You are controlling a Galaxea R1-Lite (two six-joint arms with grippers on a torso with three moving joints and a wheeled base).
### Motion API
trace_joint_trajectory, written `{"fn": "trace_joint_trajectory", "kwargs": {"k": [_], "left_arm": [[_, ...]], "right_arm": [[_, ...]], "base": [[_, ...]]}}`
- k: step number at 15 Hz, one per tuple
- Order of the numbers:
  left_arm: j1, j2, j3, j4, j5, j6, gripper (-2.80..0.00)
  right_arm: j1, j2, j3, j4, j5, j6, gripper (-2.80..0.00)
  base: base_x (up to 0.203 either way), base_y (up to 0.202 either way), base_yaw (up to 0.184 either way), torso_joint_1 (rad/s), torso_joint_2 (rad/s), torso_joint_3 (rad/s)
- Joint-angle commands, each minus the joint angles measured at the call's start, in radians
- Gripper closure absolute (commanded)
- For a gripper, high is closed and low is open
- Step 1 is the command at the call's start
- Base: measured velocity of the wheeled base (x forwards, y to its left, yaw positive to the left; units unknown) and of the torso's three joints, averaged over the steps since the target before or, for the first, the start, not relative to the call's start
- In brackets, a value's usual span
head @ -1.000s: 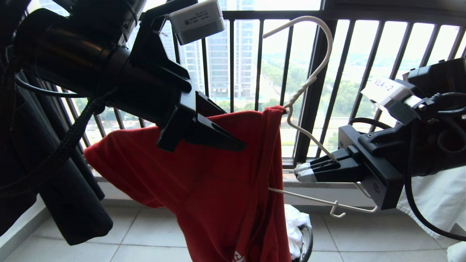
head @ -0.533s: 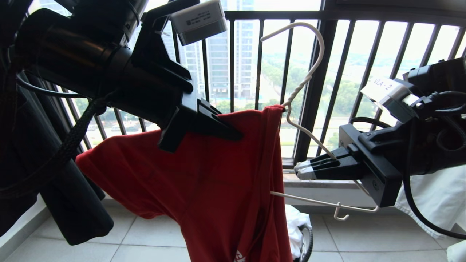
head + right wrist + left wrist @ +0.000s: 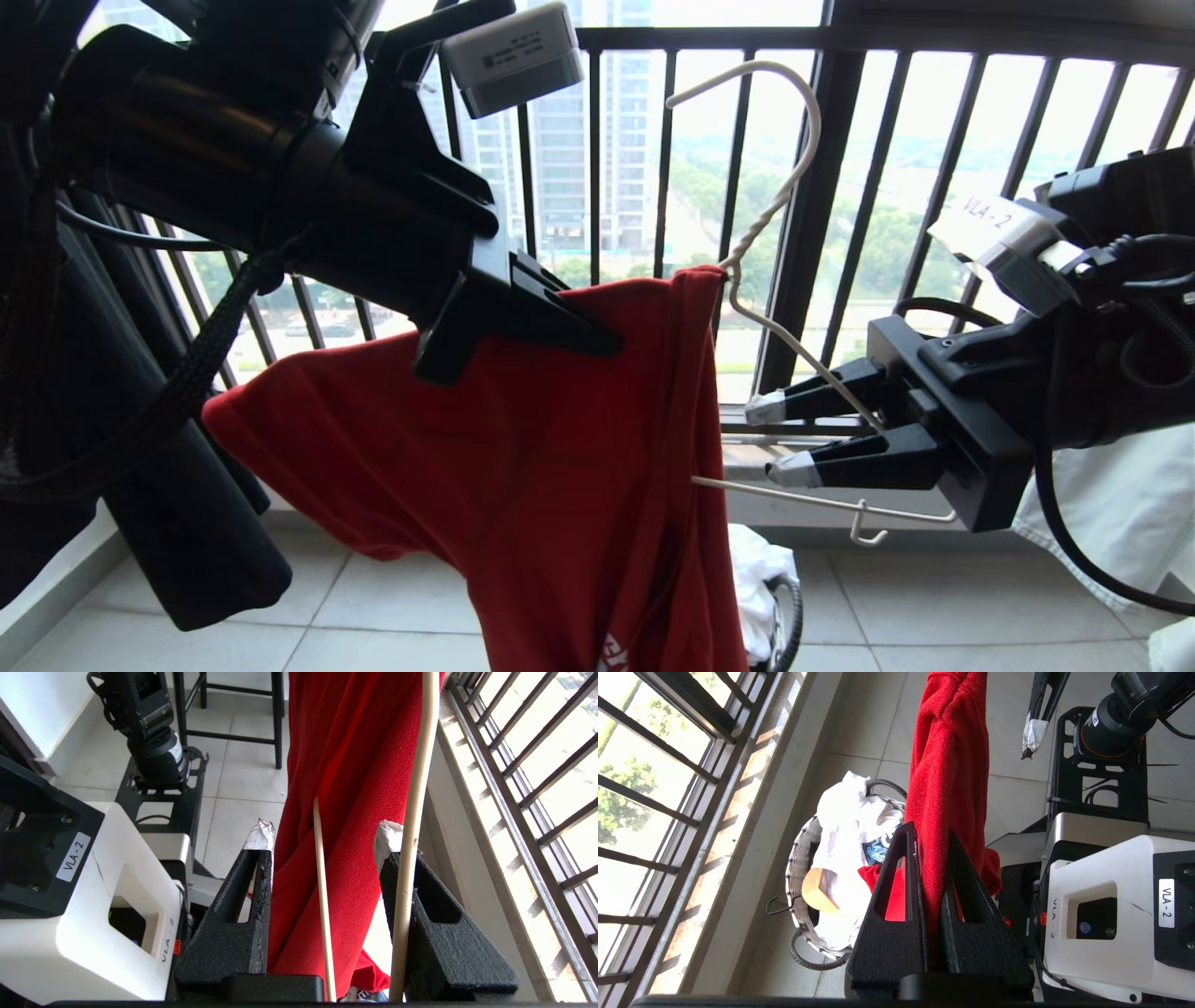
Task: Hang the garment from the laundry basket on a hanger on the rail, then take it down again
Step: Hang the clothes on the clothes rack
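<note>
Level and inward, left gripper (image 3: 597, 341) pinching garment (image 3: 523, 467) — right gripper (image 3: 775, 439) spread beside hanger (image 3: 794, 345).

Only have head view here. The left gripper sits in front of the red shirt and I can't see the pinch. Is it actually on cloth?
Observer: Yes. In the left wrist view the left gripper is shut with a fold of the garment between its fingers.
Operator: Is the right side gripping the hanger?
Observer: No. In the right wrist view the right gripper is open. One wire of the hanger runs free through the gap and the other lies along one finger.
Operator: Basket contents?
Observer: The laundry basket holds a white printed shirt.
</note>
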Motion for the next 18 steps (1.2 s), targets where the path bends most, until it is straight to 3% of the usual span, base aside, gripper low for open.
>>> {"fn": "trace_joint_trajectory", "kwargs": {"k": [1,5,11,14,18], "left_arm": [[0.0,0.002,-0.001,0.004,-0.006,0.003,0.0],[0.0,-0.009,0.006,0.004,-0.005,0.002,0.0],[0.004,-0.039,0.009,0.007,0.01,-0.042,0.0],[0.02,-0.04,0.009,0.007,0.01,-0.058,0.0],[0.041,-0.034,0.004,-0.001,0.011,-0.066,0.0]], "right_arm": [[-0.002,0.002,-0.002,-0.001,0.004,-0.002,-2.8],[-0.019,0.006,-0.008,-0.002,0.003,-0.001,-2.8],[-0.143,0.06,-0.074,-0.002,0.015,0.007,-2.8],[-0.244,0.069,-0.107,0.003,0.009,0.007,-2.8],[-0.357,-0.03,-0.094,0.03,0.009,0.112,-2.8]], "base": [[0.0,0.0,0.0,0.0,0.0,0.0],[0.0,0.0,0.0,0.0,0.0,0.0],[0.0,0.0,0.0,0.0,0.0,0.0],[0.0,0.0,0.0,0.0,0.0,0.0],[0.0,0.0,0.0,0.0,0.0,0.0]]}}
